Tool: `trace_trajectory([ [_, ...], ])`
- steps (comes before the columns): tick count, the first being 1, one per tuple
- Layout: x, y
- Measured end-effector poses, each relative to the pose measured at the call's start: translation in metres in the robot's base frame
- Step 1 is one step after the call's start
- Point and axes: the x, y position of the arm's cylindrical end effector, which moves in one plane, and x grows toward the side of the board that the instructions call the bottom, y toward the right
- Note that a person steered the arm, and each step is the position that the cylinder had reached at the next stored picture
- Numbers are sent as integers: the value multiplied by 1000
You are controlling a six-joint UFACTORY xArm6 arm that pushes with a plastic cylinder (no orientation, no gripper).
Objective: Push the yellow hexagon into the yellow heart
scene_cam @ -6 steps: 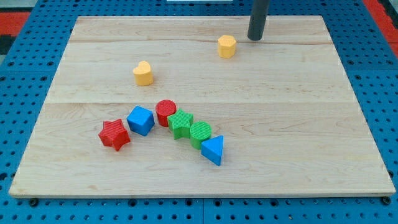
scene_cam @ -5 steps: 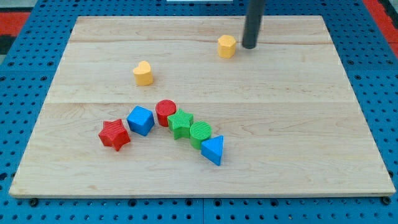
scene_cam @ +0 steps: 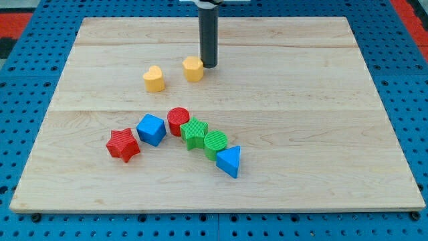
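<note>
One short shove left — yellow hexagon [scene_cam: 193, 68] sits just right of the yellow heart [scene_cam: 154, 78], upper centre of the desk [scene_cam: 321, 134].
My tip [scene_cam: 209, 65], a bare rod end effector with nothing to spread or pinch, presses the hexagon's right side. Risk: the heart lies slightly lower, so an off-centre push could slide the hexagon past above it.

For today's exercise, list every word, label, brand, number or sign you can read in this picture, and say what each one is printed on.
None: no readable text appears anywhere in the camera view.
The wooden board shows only grain.
The yellow hexagon, the yellow heart and the other blocks carry no markings.
My tip, beside the yellow hexagon on the view's right, is plain dark.
</note>
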Motion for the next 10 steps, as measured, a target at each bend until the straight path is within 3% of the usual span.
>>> trace_trajectory([
  [1, 0, -25],
  [3, 40, -82],
  [4, 41, -137],
  [6, 45, -187],
  [9, 142, -200],
  [10, 137, -219],
])
